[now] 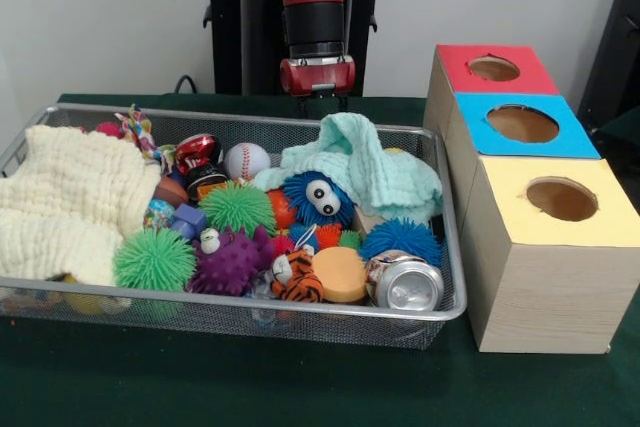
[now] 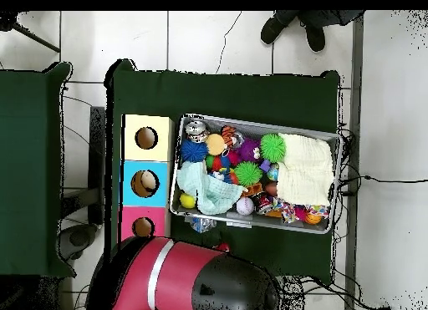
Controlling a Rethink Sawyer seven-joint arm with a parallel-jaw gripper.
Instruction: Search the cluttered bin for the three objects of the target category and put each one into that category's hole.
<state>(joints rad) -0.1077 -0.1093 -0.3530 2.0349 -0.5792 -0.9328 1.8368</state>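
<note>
The silver wire-mesh bin (image 1: 250,309) sits on the green table, full of clutter; it also shows in the overhead view (image 2: 251,121). Inside are a baseball (image 1: 246,160), two green spiky balls (image 1: 153,260), a purple spiky ball (image 1: 228,264), a blue furry ball with eyes (image 1: 316,197), a blue spiky ball (image 1: 401,239), a crushed can (image 1: 405,283), a tiger toy (image 1: 297,278) and an orange disc (image 1: 340,274). My gripper (image 1: 322,102) hangs just behind the bin's far rim, above the table and holding nothing I can see.
Three wooden boxes stand beside the bin, each with a round hole: red top (image 1: 495,68), blue top (image 1: 522,124), yellow top (image 1: 560,199). A cream cloth (image 1: 75,197) and a mint cloth (image 1: 365,167) cover part of the clutter. A person's feet (image 2: 292,27) show beyond the table.
</note>
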